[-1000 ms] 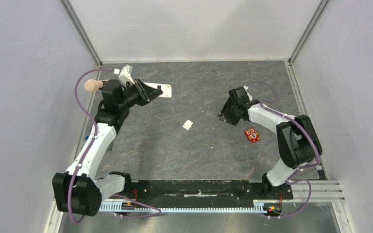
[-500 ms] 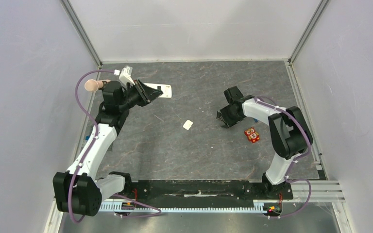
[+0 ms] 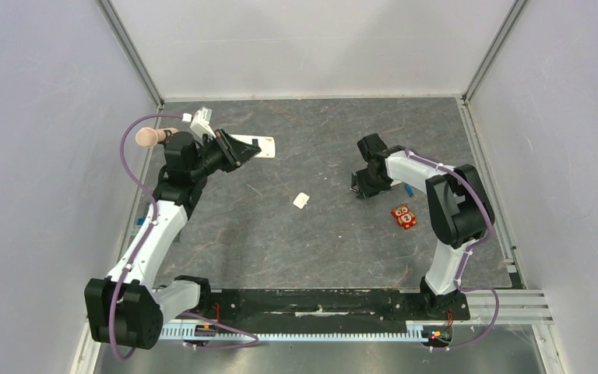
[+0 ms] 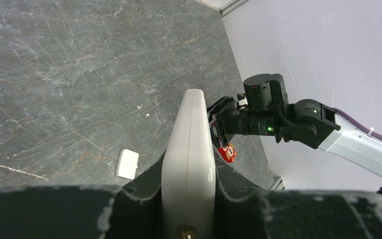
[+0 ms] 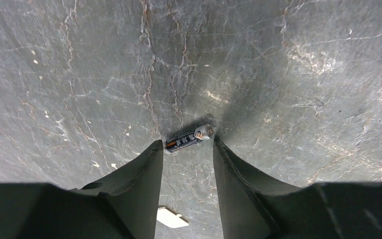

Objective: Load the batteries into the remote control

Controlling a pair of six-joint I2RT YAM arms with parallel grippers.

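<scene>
The right gripper (image 5: pixel 187 150) hung low over the dark stone-patterned table (image 3: pixel 280 241), its jaws apart. A dark battery (image 5: pixel 189 139) lay slantwise on the surface between the fingertips. Its ends sat so near both tips that it was hard to say whether either touched it. Just behind the fingers lay a small white cover piece (image 5: pixel 171 217). An orange owl-faced object (image 3: pixel 404 216) sat beside the right arm, toward the near edge.

At the far left of the table, the left gripper (image 3: pixel 237 149) was clamped on the remote control (image 4: pixel 189 149). The remote stood edge-on between the fingers, and only its white side showed in the wrist view. Its free end pointed out toward the right arm, well apart from the battery.
</scene>
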